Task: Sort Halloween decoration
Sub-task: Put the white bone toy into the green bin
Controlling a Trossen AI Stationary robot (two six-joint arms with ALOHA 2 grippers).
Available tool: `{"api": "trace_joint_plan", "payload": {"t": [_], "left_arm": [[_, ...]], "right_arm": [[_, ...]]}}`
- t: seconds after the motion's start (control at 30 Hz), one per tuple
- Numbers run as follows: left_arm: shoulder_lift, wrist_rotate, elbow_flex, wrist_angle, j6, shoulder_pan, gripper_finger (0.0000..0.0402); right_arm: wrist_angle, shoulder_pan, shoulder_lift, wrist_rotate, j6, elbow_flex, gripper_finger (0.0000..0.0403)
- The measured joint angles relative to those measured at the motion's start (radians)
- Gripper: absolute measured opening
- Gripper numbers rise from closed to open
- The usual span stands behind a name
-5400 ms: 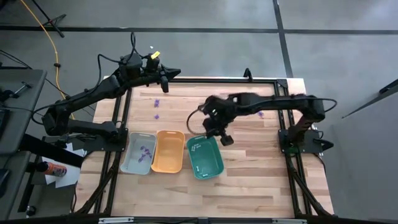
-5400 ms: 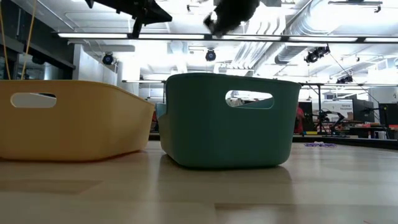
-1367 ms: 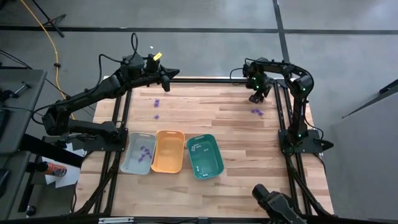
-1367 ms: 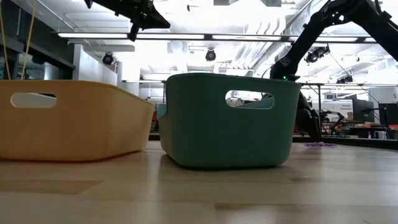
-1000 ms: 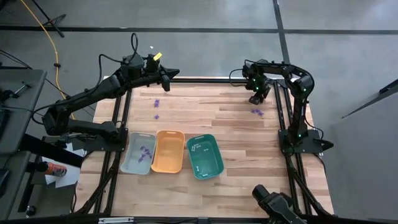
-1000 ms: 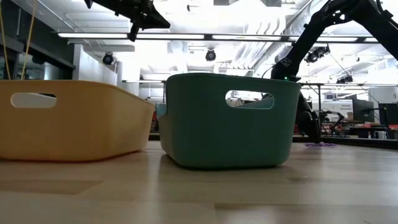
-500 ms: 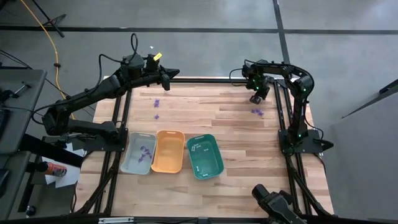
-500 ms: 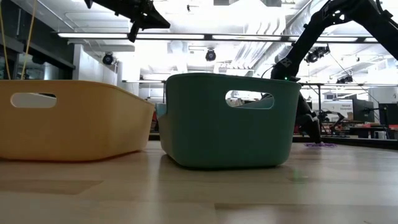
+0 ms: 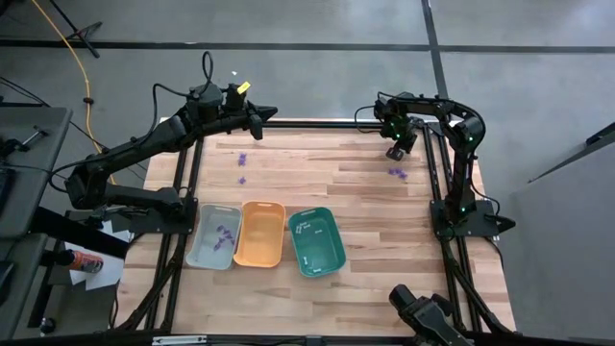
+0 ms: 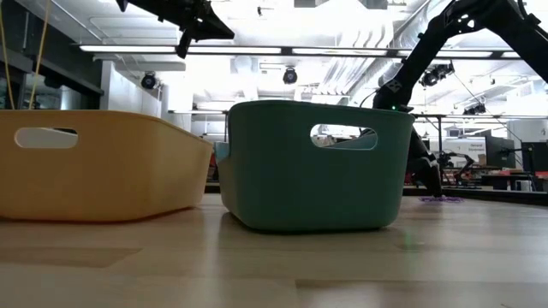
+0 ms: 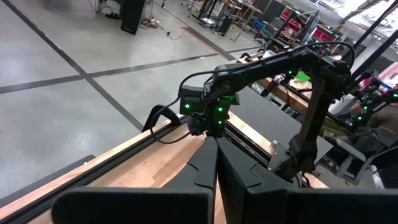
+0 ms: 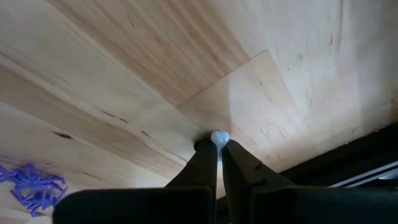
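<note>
A pick is under way at the far right corner of the table [image 9: 365, 279]: the right gripper [image 9: 395, 152] is seen pressed down to the wood there, and in its wrist view the two fingers [image 12: 202, 163] are closed on a small white piece [image 12: 219, 137], its rounded end poking out at the tips. That grip looks slight, so the next move calls for a straight, gentle lift and then a carry to the near edge, where three trays stand in a row; the teal tray [image 9: 317, 241] already holds white stick-like bits, so it is judged the likely home for this one. A purple piece [image 9: 396, 173] is left lying just beside the right gripper, and two more purple pieces [image 9: 243, 157] are scattered near the far left corner, with others already gathered in the grey tray [image 9: 215, 236]; the orange tray [image 9: 259, 234] between the two shows nothing inside. The left gripper [image 9: 258, 128] is held shut above the far left corner, waiting. The white piece is shown only by the right wrist view; from above it is hidden under the gripper. From table height the teal tray's wall blocks most of the scene, though a flat purple smear is caught at the far right, below the bent right arm.
</note>
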Motion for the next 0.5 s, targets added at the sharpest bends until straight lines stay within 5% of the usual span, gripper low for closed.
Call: {"api": "trace_joint_plan", "payload": {"t": [0.3, 0.5], "left_arm": [[0.000, 0.000, 0.000, 0.000, 0.057, 0.000, 0.0000], [0.000, 0.000, 0.000, -0.002, 0.063, 0.000, 0.0000]], "right_arm": [[-0.089, -0.005, -0.020, -0.008, 0.009, 0.064, 0.0000], [-0.080, -0.003, -0.138, -0.182, 0.024, 0.115, 0.0000]]}}
